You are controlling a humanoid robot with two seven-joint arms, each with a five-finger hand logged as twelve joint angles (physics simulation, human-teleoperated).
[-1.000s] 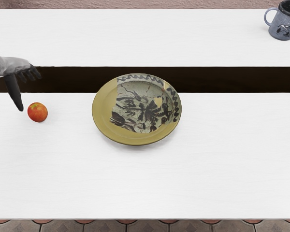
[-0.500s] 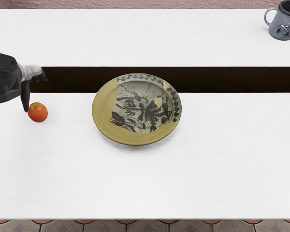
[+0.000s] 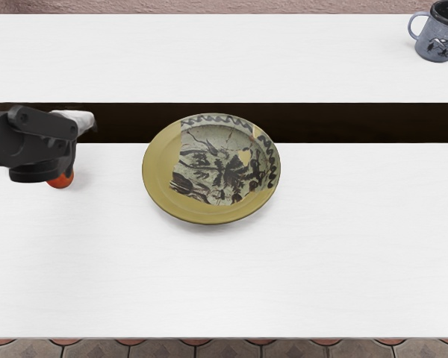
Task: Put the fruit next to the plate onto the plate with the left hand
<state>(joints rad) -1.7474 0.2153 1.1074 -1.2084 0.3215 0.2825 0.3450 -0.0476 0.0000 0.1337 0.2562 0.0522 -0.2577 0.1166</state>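
Only a sliver of the red-orange fruit (image 3: 60,181) shows on the white table, left of the plate and clear of it. My left hand (image 3: 73,119) reaches in from the left edge and hovers right over the fruit, its black wrist covering most of it. From this angle the hand's grip is hidden. The olive plate (image 3: 154,181) with a dark painted pattern lies flat at the table's middle, with nothing on it. The right arm does not show.
A blue-grey mug (image 3: 437,31) stands at the far right corner of the back table. A dark gap (image 3: 321,123) runs between the back and front tabletops, just behind the plate.
My left arm has moved right and forward, from beside the fruit to directly above it. The fruit, fully visible before, is now mostly hidden. The plate has not moved.
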